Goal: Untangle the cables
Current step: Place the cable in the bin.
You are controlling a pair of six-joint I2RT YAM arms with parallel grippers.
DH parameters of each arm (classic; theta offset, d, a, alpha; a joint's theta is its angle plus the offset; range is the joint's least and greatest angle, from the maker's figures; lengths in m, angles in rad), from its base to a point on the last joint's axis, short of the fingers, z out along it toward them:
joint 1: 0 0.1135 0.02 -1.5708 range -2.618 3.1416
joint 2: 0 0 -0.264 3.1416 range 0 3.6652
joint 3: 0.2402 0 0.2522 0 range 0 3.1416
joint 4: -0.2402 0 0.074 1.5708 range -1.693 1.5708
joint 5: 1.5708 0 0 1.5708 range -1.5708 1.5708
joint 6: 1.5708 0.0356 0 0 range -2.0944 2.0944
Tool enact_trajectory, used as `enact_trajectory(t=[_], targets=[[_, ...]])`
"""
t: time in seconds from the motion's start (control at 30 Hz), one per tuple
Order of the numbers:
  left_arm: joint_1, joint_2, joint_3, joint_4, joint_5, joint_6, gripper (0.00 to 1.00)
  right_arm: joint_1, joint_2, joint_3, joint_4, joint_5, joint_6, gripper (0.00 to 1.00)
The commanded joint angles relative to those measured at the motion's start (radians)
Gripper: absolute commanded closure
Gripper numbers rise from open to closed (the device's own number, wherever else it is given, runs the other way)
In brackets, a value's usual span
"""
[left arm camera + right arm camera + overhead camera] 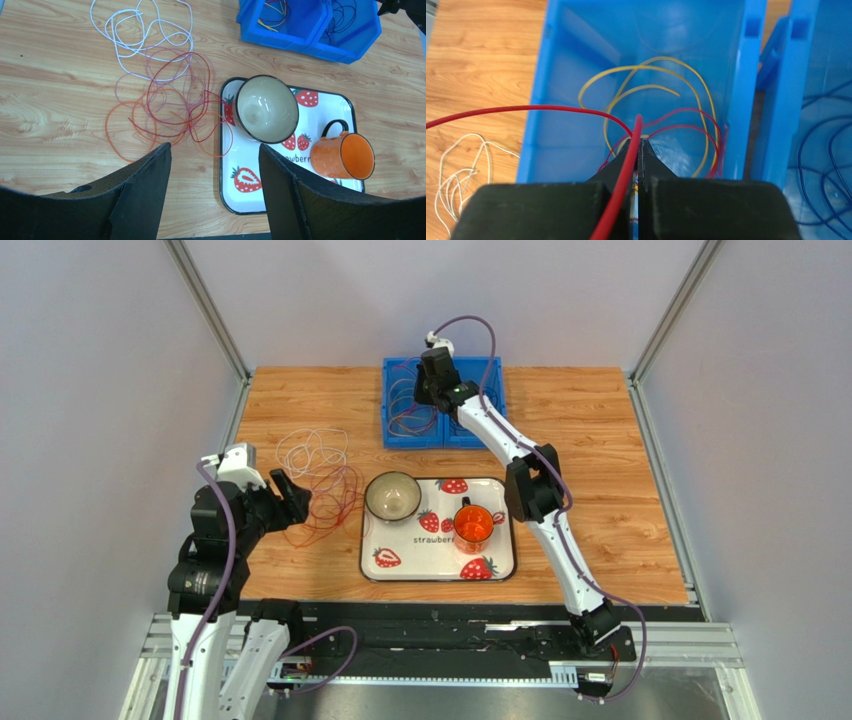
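**Red strand over the bin; tangle waits on the table**

Right gripper: lower centre of its wrist view, jaws pressed together with a red cable pinched between them. The strand rises past the fingertips, arcs left above the left blue bin and runs off the left edge of frame. On the bin floor are a yellow cable and a darker red loop. The right blue bin holds blue cables.

Left gripper: fingers spread wide with nothing between them, hovering above the table at the bottom of its wrist view.

The cables left to sort: a tangle of red, pink and orange loops, centre-left of that view. A white cable at upper left overlaps its top edge. A few red-orange loops lie across the left rim of the strawberry tray, close beside the bowl. The orange mug stands apart from them.

Step in hand, as I read it: one red strand has been pulled free and is being delivered to the left bin.

Next move calls for:
- Right arm opens its gripper now so the strand settles inside.
- Left arm descends on a single outlying loop, orange or white, away from the tray rim. That way a pull neither drags the bowl nor cinches the crossings.
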Motion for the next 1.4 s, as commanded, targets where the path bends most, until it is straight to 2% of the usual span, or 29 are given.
enact_trajectory(t=[0.0,0.03,0.07,0.17,0.27,0.43,0.6,0.7,0.77,0.87,1.1,1.23,1.37], targets=[[-0.004,-0.011,-0.004,0.017,0.004,0.015,0.27,-0.003,-0.053,0.03,-0.116,-0.013,0.052,0.98],[-0.004,-0.013,-0.004,0.018,0.005,0.015,0.27,-0.002,-0.055,0.024,-0.121,-0.034,0.054,0.92],[-0.002,-0.013,-0.004,0.017,0.004,0.015,0.27,-0.003,-0.058,0.021,-0.127,-0.041,0.057,0.74],[-0.004,-0.017,-0.004,0.017,0.004,0.015,0.27,-0.003,-0.073,0.015,-0.136,-0.05,0.068,0.42],[-0.004,-0.02,-0.004,0.018,0.005,0.015,0.28,-0.003,-0.094,0.019,-0.147,-0.071,0.077,0.22],[-0.004,-0.025,-0.004,0.017,0.007,0.015,0.28,-0.003,-0.143,0.033,-0.162,-0.087,0.085,0.2],[-0.004,-0.025,-0.006,0.018,0.01,0.015,0.28,-0.024,-0.142,0.071,-0.323,-0.08,0.184,0.2],[-0.002,-0.025,-0.006,0.02,0.01,0.014,0.28,-0.031,-0.159,-0.01,-0.347,-0.224,0.256,0.24],[-0.004,-0.026,-0.006,0.02,0.011,0.015,0.28,-0.025,-0.147,-0.012,-0.371,-0.26,0.266,0.17],[-0.004,-0.031,-0.006,0.018,0.017,0.015,0.28,-0.032,-0.124,0.01,-0.448,-0.265,0.264,0.09],[-0.004,-0.008,-0.012,0.023,0.033,0.006,0.28,-0.041,-0.13,-0.011,-0.531,-0.37,0.24,0.08],[-0.004,0.013,-0.009,0.025,0.033,-0.021,0.28,-0.035,-0.133,-0.019,-0.593,-0.381,0.198,0.08],[-0.004,0.058,-0.037,0.112,0.137,-0.098,0.32,-0.029,-0.144,-0.025,-0.664,-0.348,0.126,0.08]])
